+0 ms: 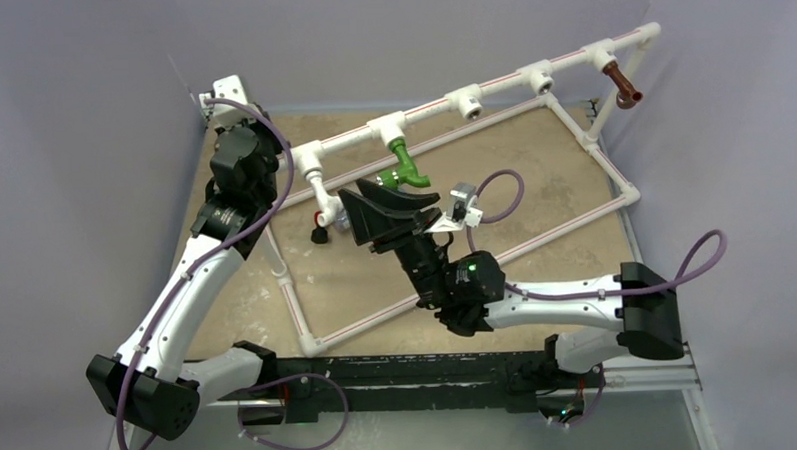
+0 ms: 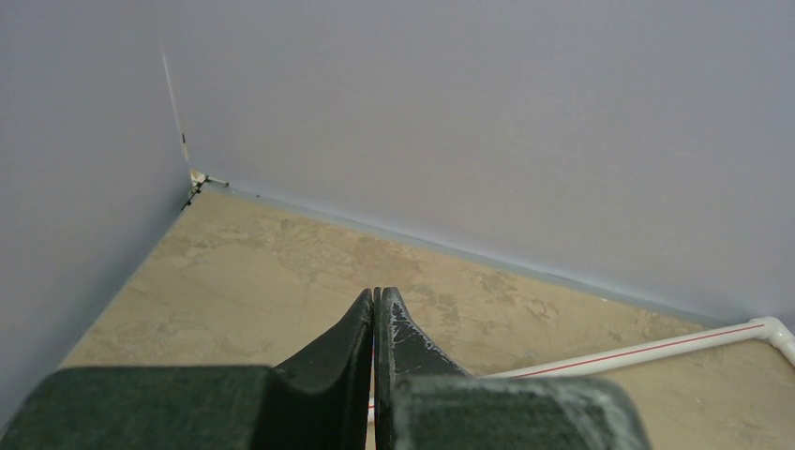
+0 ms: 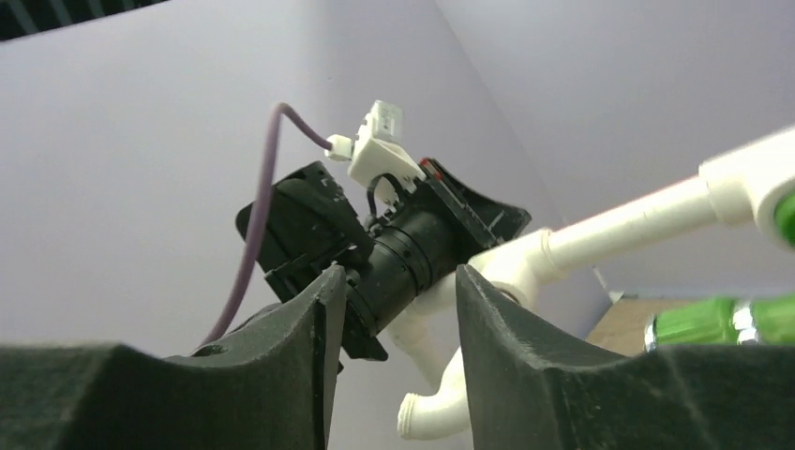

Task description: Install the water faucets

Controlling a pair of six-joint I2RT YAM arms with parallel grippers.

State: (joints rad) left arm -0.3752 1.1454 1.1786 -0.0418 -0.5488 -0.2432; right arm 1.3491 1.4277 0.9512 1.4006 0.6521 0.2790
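Observation:
The green faucet (image 1: 404, 165) hangs from a tee of the white pipe frame (image 1: 500, 81). The brown faucet (image 1: 622, 83) hangs from the far right tee. The white faucet (image 1: 326, 200) hangs from the left tee. My right gripper (image 1: 389, 197) is open and empty just right of the white faucet. In the right wrist view the white faucet's bent spout (image 3: 436, 412) shows between the open fingers (image 3: 398, 309), apart from them, and the green faucet (image 3: 712, 319) lies at the right. My left gripper (image 1: 266, 140) is shut and empty (image 2: 375, 295) beside the left tee.
Purple walls close in the back and sides of the tan tabletop (image 1: 493, 192). The frame's floor pipes (image 1: 574, 219) cross the table. A floor pipe (image 2: 656, 349) runs right of the left fingers. The left arm's wrist (image 3: 375, 253) fills the middle of the right wrist view.

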